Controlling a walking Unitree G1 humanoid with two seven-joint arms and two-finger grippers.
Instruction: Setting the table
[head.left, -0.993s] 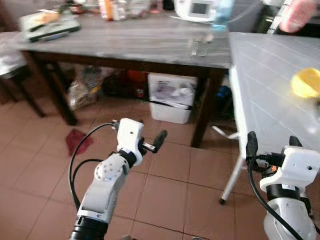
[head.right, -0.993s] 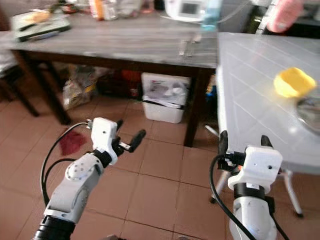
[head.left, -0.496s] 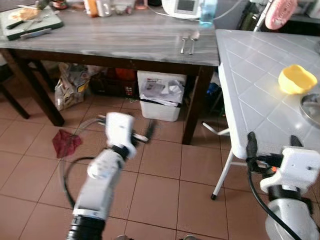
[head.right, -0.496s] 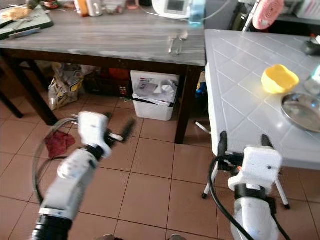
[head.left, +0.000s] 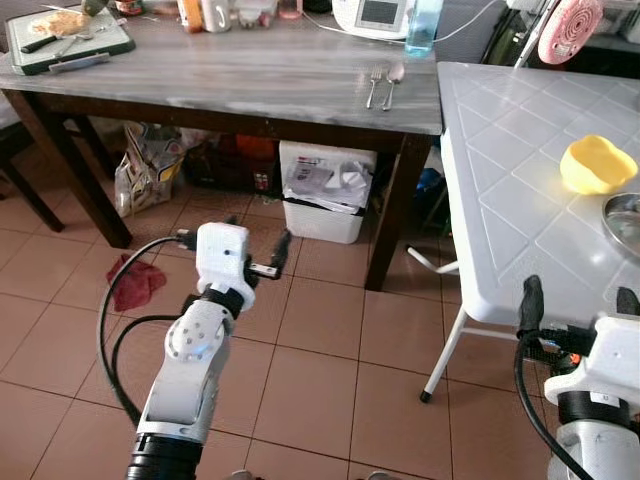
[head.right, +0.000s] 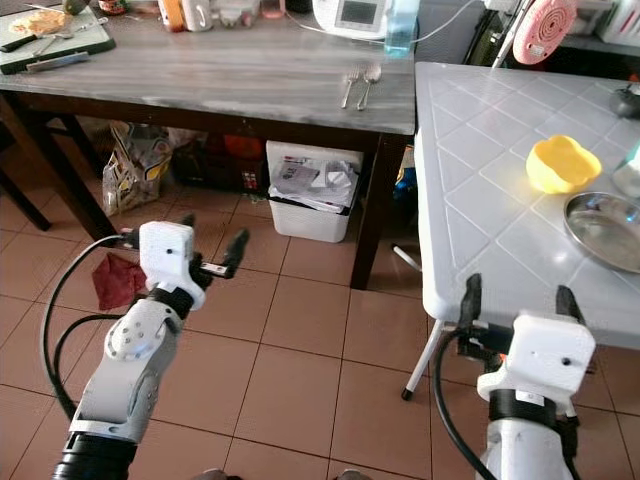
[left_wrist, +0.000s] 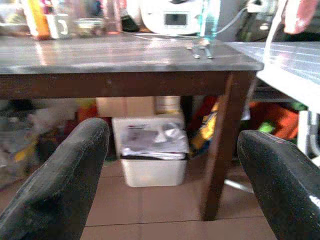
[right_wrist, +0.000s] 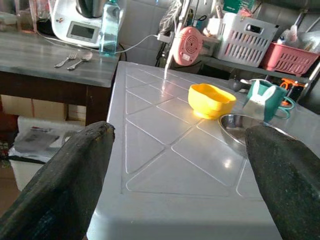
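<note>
The robot stands on the tiled floor facing the corner where a dark wooden surface (head.left: 250, 75) meets a white tiled surface (head.left: 520, 190). The left gripper (head.left: 255, 262) hangs in front of the wooden surface's leg area, its 2 fingers spread wide and holding nothing. The right gripper (head.right: 518, 300) sits above the near edge of the white surface, fingers likewise wide apart and empty.

The tableware is split between the 2 surfaces. A fork (head.left: 373, 88) and spoon (head.left: 391, 84) lie side by side near the right end of the wooden surface. On the white surface are a yellow bowl (head.right: 562, 163) and, just beside it toward the robot, a steel plate (head.right: 604, 229); the right wrist view also shows a teal mug (right_wrist: 270, 97) behind the plate.

Risks, as I judge them:
- The right gripper is above the white surface's rim; lowering it straight down could knock the edge and jolt the plate and bowl.
- The fork and spoon lie flat and thin, so a grasp could slide off or shove them toward the edge.
- They lie so close together that closing on 1 could drag the other.
- The wooden surface's corner leg (head.left: 392, 215) and the white bin (head.left: 325, 190) beneath it stand in the walking path, so stepping closer could cause a bump.
</note>
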